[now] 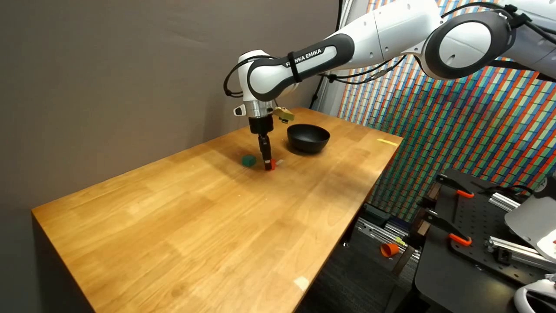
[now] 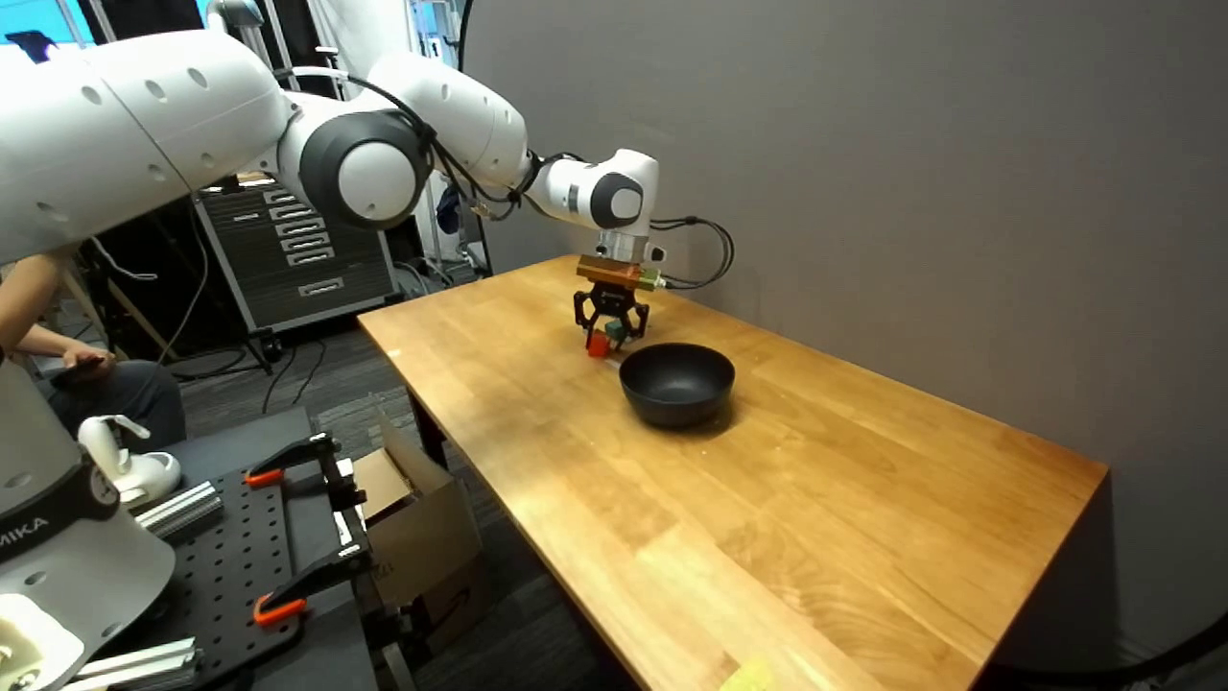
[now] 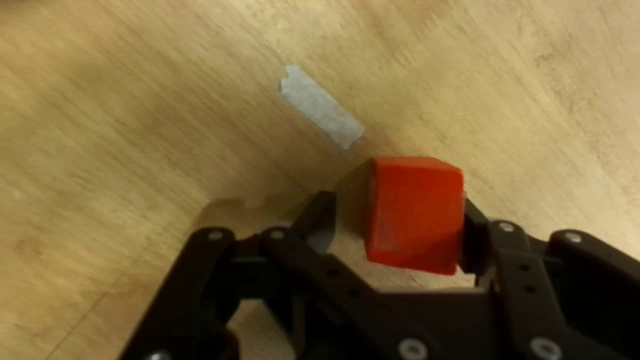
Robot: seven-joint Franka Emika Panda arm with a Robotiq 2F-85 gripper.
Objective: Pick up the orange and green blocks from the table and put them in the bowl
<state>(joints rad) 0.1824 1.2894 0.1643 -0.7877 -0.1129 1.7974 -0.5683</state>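
The orange block (image 3: 415, 215), red-orange in colour, stands on the table between the jaws in the wrist view. It also shows in both exterior views (image 1: 273, 164) (image 2: 599, 345). My gripper (image 3: 397, 216) is open, low around the block. Its right finger is against or very near the block's side, and a gap shows on the left. The gripper points down in both exterior views (image 1: 268, 164) (image 2: 606, 340). The green block (image 1: 249, 161) lies close beside the gripper, partly behind a finger in an exterior view (image 2: 615, 329). The black bowl (image 1: 307, 141) (image 2: 677, 389) stands upright nearby; no block shows in it.
A grey tape strip (image 3: 322, 107) lies on the table just beyond the orange block. A wall (image 1: 130, 87) runs along one long table edge. A yellow tape strip (image 1: 387, 142) marks the table near an edge. A side table with clamps (image 1: 460, 234) stands apart.
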